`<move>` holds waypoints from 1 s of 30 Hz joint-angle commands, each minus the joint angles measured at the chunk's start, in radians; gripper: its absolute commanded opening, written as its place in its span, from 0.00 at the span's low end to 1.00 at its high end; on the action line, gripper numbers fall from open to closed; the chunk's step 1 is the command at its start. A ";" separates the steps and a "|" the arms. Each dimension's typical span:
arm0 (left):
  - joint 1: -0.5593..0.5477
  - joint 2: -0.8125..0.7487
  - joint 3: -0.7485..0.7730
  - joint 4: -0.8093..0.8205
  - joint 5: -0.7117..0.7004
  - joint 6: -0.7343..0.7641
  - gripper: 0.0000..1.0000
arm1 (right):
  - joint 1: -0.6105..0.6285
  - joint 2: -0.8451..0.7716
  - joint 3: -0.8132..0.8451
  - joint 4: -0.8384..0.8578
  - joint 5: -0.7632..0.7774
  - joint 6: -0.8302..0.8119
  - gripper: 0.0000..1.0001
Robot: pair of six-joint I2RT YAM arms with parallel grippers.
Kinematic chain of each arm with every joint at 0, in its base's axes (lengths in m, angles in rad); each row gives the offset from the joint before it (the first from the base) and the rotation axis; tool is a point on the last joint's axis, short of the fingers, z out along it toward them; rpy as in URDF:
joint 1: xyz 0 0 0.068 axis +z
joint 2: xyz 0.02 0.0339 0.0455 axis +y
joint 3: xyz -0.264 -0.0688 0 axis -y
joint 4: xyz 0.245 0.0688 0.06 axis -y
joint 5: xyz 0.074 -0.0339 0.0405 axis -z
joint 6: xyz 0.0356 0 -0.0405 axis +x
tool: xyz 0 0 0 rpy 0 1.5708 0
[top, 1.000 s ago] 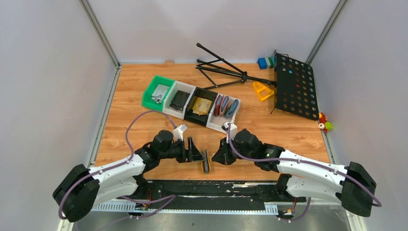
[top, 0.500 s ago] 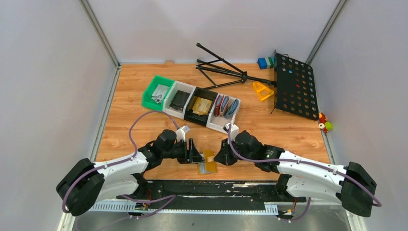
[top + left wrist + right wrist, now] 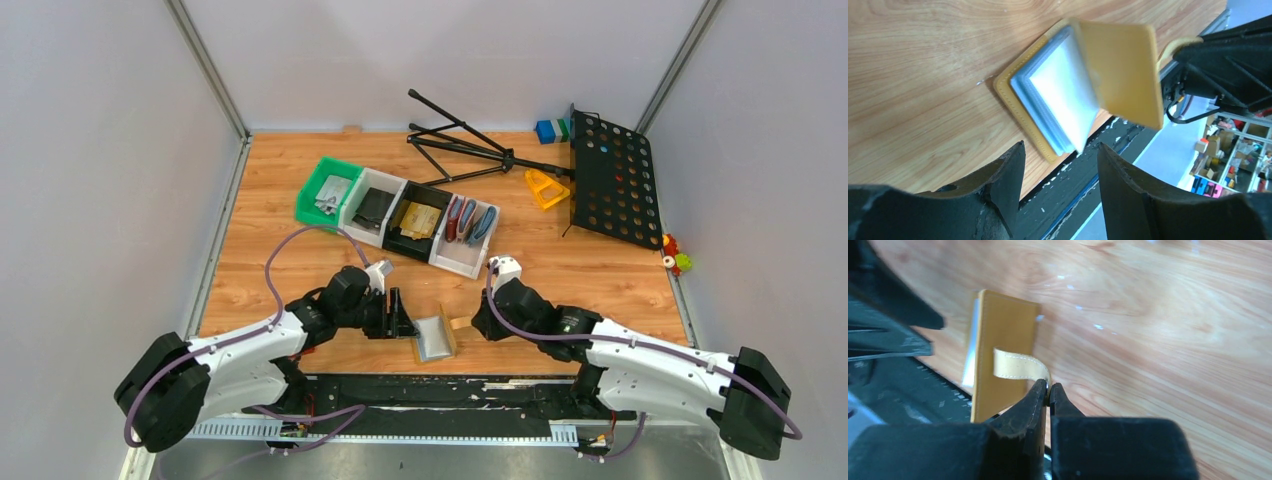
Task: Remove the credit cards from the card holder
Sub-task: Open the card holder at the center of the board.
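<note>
Card holder (image 3: 436,338) gapes — right tool (image 3: 1049,386), reaching low, clamped on its strap (image 3: 1015,365); left tool (image 3: 1060,150) apart.

Left claw (image 3: 1060,150) gapes; right claw (image 3: 1048,387) pinched tight.

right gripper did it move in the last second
Yes. Relative to the white end bin, the right gripper has shifted right, pulling the card holder open by its strap.
</note>
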 commanded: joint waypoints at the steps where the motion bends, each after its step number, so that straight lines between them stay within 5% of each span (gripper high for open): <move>1: -0.004 0.003 0.057 -0.102 -0.051 0.062 0.62 | -0.003 0.022 0.027 -0.186 0.208 0.030 0.00; 12: -0.060 0.135 0.068 -0.004 -0.037 0.013 0.65 | -0.002 0.327 0.135 -0.305 0.265 0.038 0.01; 18: -0.063 0.161 0.018 0.242 0.029 -0.089 0.65 | -0.002 0.309 0.110 -0.247 0.219 0.012 0.00; 30: -0.071 0.265 0.005 0.488 0.118 -0.180 0.62 | -0.002 0.253 0.080 -0.190 0.147 -0.010 0.00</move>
